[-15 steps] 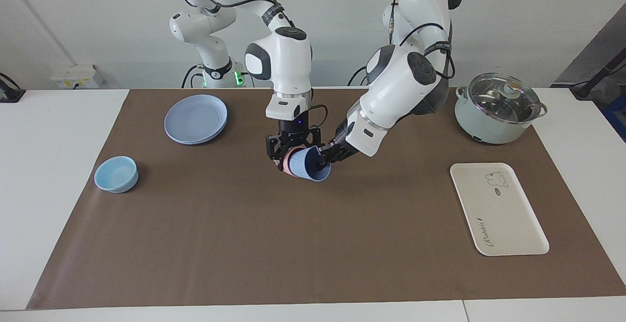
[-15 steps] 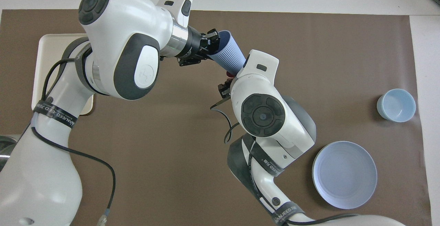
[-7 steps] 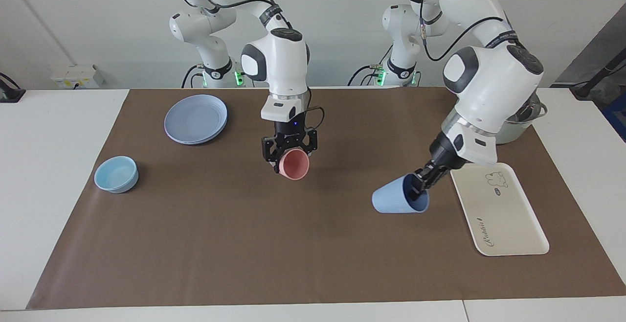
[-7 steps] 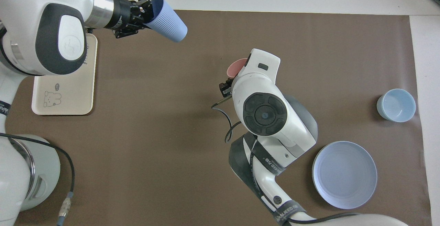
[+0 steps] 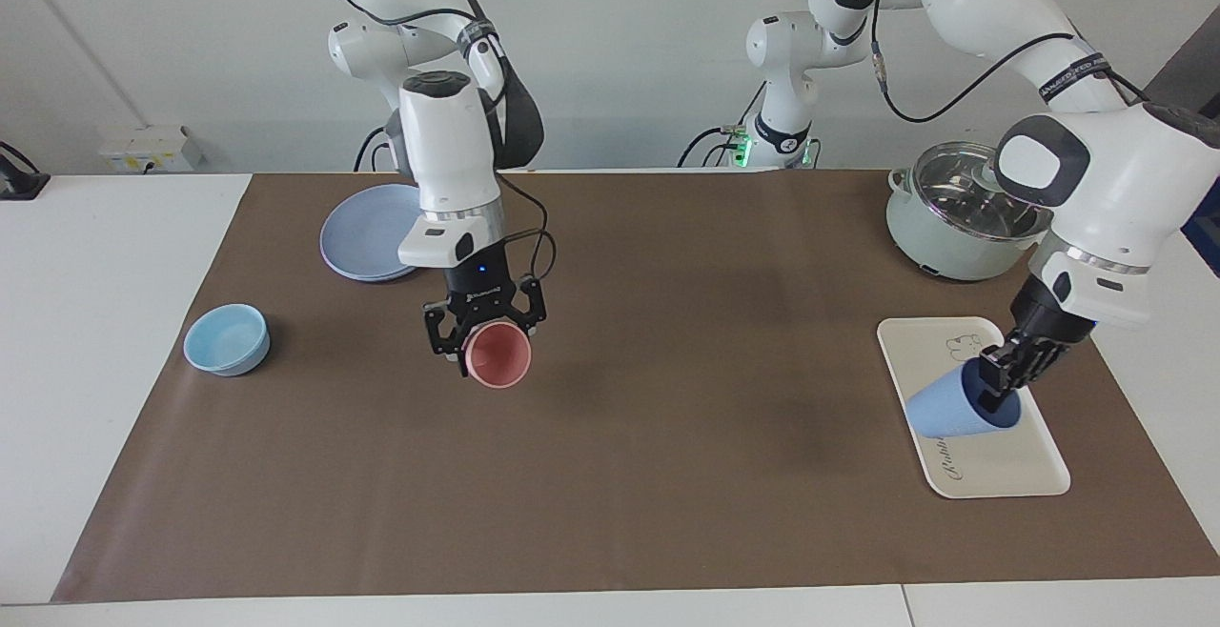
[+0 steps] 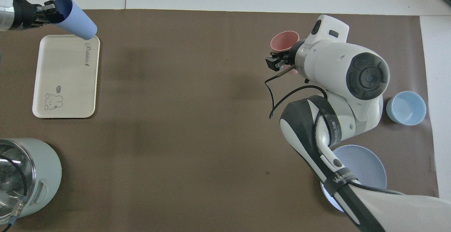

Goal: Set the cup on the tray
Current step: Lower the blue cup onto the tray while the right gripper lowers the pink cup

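Mat (image 5: pixel 610 475): one brown sheet spread under both my grippers.
Pot (image 5: pixel 953 212): one, lidded, near my left arm.
Tray (image 5: pixel 1010 465): one cream tray, directly under my left gripper.
Plate (image 5: pixel 357 236): one blue plate, close by my right arm.
Bowl (image 5: pixel 227 339): one light-blue bowl, well apart from my right gripper.
Cups: two.
Left gripper (image 5: pixel 1003 377): I clamped the blue cup (image 5: pixel 953 413) by its rim; it hung tilted over the tray.
Right gripper (image 5: pixel 484 330): I gripped the pink cup (image 5: pixel 498 357) above the mat.
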